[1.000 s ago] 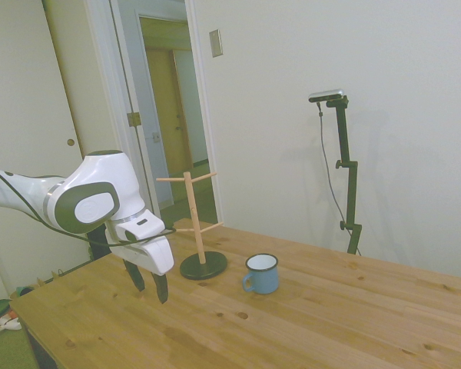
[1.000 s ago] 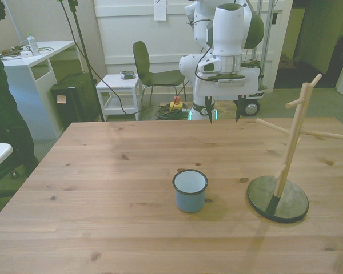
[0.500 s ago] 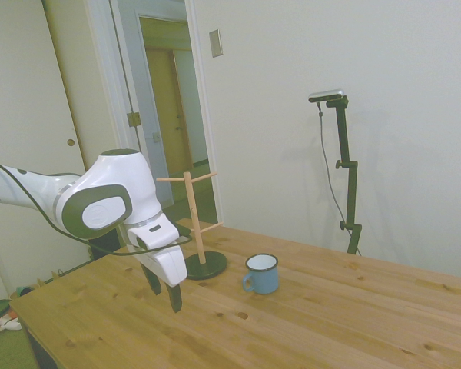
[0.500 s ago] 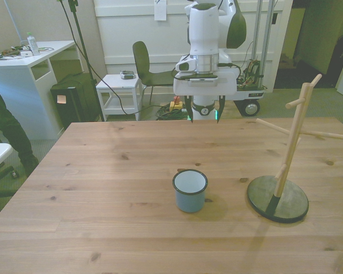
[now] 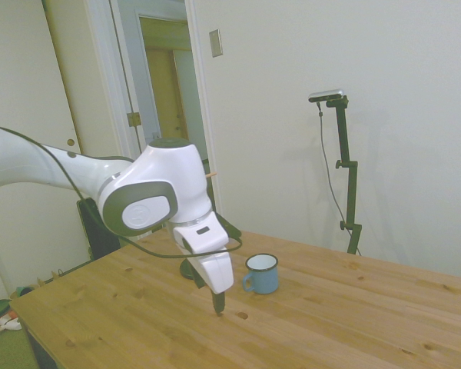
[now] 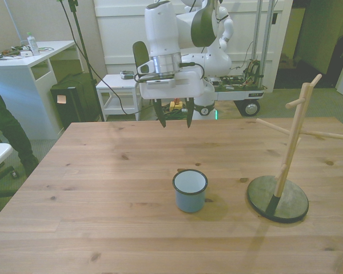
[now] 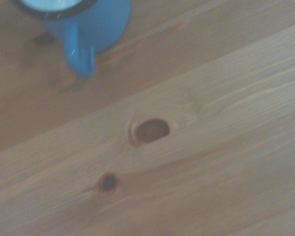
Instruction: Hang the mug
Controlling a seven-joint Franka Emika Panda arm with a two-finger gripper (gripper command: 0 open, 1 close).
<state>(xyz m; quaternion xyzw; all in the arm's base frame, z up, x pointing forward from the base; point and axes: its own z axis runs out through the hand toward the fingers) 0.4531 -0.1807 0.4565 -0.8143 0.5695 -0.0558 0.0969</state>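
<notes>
Gripper (image 6: 174, 121) has swung across the table's far edge twd the front view's left over the last sec, now hanging above the boards just behind the mug (image 6: 190, 190); fingers spread, nothing held. Mug upright mid-table (image 6: 103, 228), handle facing the arm per wrist view (image 7: 81, 46). Peg stand (image 6: 286, 165) near the edge on the front view's right, apart from mug. Reads as approach phase: lining up on handle, grasp not yet begun.
</notes>
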